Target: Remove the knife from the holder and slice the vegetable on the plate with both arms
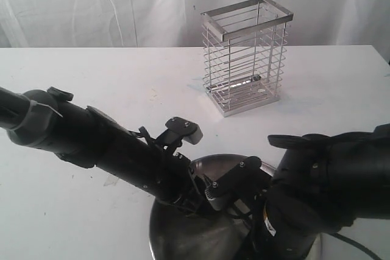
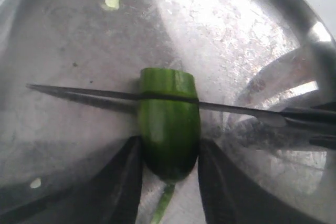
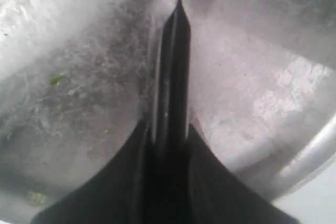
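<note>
2 grips above the plate [image 2: 252, 19]: left gripper [image 2: 168, 149] around vegetable [image 2: 168, 114], right gripper [image 3: 168, 127] around knife [image 2: 79, 94]; holder [image 1: 247, 59] behind.

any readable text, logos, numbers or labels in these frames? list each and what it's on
No text can be read in any view.
Small orange-and-white label on the right arm: too small and blurred to read.
knife, vegetable, plate, holder: no markings visible.
</note>
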You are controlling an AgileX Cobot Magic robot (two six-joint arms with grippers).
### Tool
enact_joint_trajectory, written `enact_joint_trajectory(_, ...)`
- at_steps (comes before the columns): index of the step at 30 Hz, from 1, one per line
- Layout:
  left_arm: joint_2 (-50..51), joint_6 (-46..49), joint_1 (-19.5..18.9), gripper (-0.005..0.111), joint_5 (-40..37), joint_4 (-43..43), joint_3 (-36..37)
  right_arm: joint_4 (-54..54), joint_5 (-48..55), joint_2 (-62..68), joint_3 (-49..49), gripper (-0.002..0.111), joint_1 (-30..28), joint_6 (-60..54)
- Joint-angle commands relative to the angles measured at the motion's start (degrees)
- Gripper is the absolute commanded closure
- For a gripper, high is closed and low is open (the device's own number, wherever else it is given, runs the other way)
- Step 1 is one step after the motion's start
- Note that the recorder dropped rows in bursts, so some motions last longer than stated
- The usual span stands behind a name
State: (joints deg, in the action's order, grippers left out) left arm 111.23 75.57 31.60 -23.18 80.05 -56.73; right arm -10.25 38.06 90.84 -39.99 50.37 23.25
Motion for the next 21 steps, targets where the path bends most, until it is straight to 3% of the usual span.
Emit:
enact_joint_trajectory(1, 0.17, 0.27, 0.46, 0.067, -0.35, 2.77, 0.08, 0.98, 3.52, -0.14, -1.36, 0.108, 0.38, -4.31)
enact_joint_trajectory(21, 0.17, -1.23, 0.46, 0.067, 0.78, 4.68, 0.08, 5.92, 7.58, -0.14, -1.36, 0.108, 0.38, -9.30)
